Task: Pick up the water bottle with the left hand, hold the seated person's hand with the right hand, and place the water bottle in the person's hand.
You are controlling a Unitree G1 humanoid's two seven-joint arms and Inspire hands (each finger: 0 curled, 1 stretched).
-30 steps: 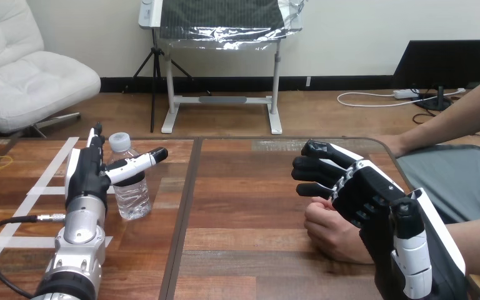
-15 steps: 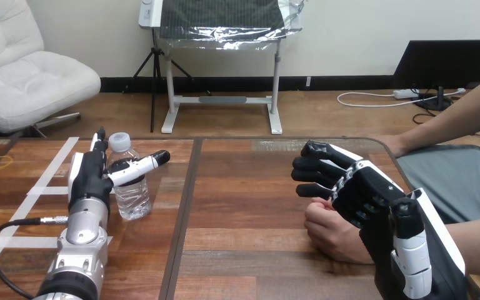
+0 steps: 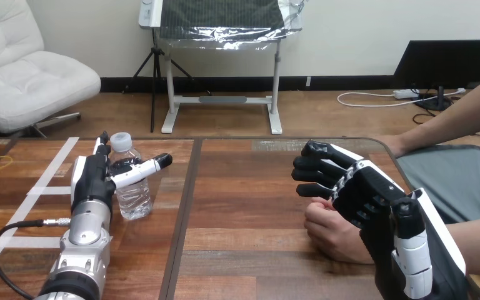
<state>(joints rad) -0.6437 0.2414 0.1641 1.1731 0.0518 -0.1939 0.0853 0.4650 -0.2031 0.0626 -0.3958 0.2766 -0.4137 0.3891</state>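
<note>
Clear water bottle touches the spread left robot hand; right robot hand overlies the person's hand, grip unclear.

We see the left arm enter from the bottom edge at the view's left, its silver forearm running nearly straight away from us. We find the left hand at its end set on edge, white shell to the left, with the fingers straight and pointing forward and the thumb stretched out to the right, well apart from them. We see the right hand low at the view's right, reaching toward the middle, its white-edged back turned up and to the right; we cannot tell whether it grips anything
</note>
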